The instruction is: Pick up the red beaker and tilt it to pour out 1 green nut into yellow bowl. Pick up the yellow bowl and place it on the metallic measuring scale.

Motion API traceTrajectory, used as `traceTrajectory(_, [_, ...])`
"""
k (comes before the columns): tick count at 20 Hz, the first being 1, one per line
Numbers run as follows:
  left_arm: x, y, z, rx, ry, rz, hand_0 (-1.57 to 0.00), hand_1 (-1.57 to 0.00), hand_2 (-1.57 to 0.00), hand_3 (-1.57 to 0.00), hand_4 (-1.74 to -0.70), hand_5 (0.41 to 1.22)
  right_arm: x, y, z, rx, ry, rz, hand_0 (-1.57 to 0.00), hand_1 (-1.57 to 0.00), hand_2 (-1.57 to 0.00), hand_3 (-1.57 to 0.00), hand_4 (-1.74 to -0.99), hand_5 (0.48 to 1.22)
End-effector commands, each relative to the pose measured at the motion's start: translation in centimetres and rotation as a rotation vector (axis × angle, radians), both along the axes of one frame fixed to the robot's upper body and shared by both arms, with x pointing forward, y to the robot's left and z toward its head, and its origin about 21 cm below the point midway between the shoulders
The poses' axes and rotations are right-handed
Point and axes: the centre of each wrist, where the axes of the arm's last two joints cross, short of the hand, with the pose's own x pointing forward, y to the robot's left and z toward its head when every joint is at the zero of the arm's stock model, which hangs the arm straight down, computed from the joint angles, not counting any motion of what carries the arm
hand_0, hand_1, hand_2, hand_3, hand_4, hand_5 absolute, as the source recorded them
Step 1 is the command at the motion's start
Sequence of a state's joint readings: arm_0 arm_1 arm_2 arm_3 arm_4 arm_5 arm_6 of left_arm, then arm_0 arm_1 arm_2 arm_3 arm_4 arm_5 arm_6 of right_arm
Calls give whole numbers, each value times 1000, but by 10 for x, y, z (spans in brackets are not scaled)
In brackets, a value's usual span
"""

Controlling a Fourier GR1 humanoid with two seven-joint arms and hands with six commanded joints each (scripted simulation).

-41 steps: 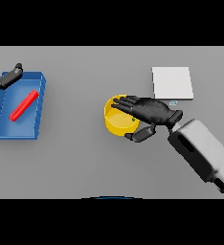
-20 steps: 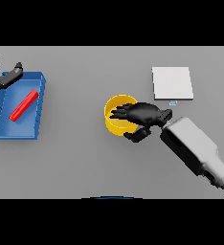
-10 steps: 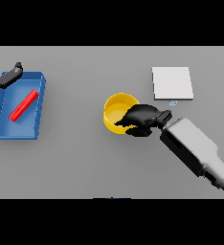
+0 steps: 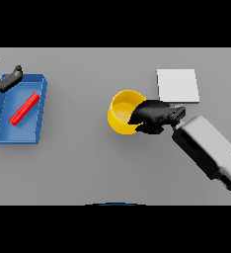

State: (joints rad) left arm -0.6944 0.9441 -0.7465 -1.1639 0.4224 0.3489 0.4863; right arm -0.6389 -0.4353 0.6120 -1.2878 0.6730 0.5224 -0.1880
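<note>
The yellow bowl point(image 4: 121, 111) is held just above the middle of the table, and I see nothing inside it. My right hand point(image 4: 152, 114) has its fingers curled over the bowl's right rim and wall. Up and to the right of the bowl lies the flat pale measuring scale point(image 4: 177, 85), bare on top. The red beaker point(image 4: 24, 108) lies on its side inside the blue tray point(image 4: 40, 114) at the far left. My left hand point(image 4: 3, 81) hovers at the tray's upper left corner with fingers spread. No green nut shows.
The blue tray takes up the left edge of the table. My right forearm point(image 4: 209, 147) runs from the lower right toward the bowl.
My right hand, spread flat over the bowl before, has drawn back to the bowl's right rim and curled its fingers round it. The left hand, beaker and scale stayed put.
</note>
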Motion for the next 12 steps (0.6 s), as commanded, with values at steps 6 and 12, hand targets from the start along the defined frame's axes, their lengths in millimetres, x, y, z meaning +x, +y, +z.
traceTrajectory(6, [2, 3, 2, -8, -31, -12, 1, 1, 1, 1, -800, 737, 12, 2, 28, -34, -29, -33, -1562, -1551, -1559, -1353, -1724, 1218])
traceTrajectory(12, [4, 4, 8, 3, -23, -10, 1, 1, 1, 1, -790, 753, 30, -18, 46, -48, -114, -135, -1506, -1548, -1568, -1324, -1723, 1220])
